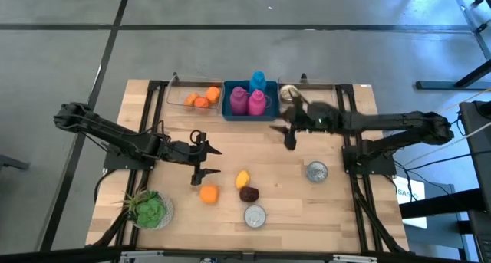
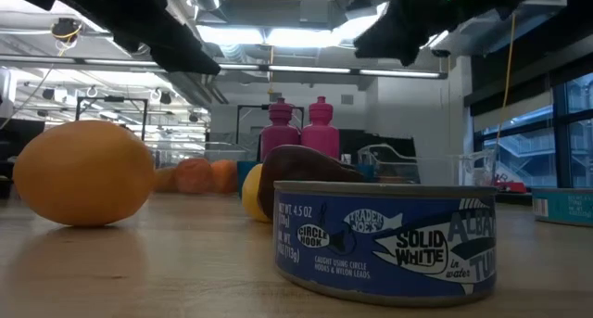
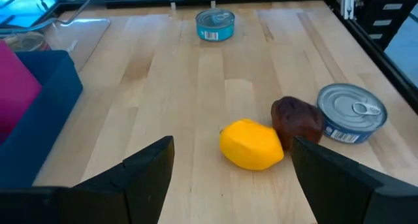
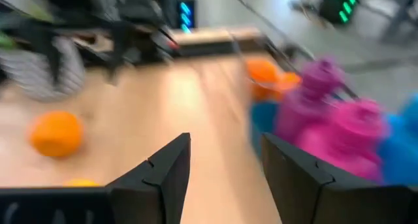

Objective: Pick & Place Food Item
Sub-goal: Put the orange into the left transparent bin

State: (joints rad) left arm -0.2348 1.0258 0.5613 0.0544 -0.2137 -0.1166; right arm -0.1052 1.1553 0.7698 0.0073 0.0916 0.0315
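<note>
Left hand (image 1: 207,157) spread above lemon (image 3: 251,144); right hand (image 1: 289,127) empty

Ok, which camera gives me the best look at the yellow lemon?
The left wrist view: the lemon lies unobstructed between the left gripper's open fingers. The high view shows it small; the low view hides most of it behind the brown item; the right wrist view hardly shows it.

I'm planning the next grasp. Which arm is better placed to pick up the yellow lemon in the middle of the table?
Probably the left. The left gripper is open just beside the lemon, which sits between its fingers in the left wrist view. The right gripper, also open, is farther away near the blue bin.
</note>
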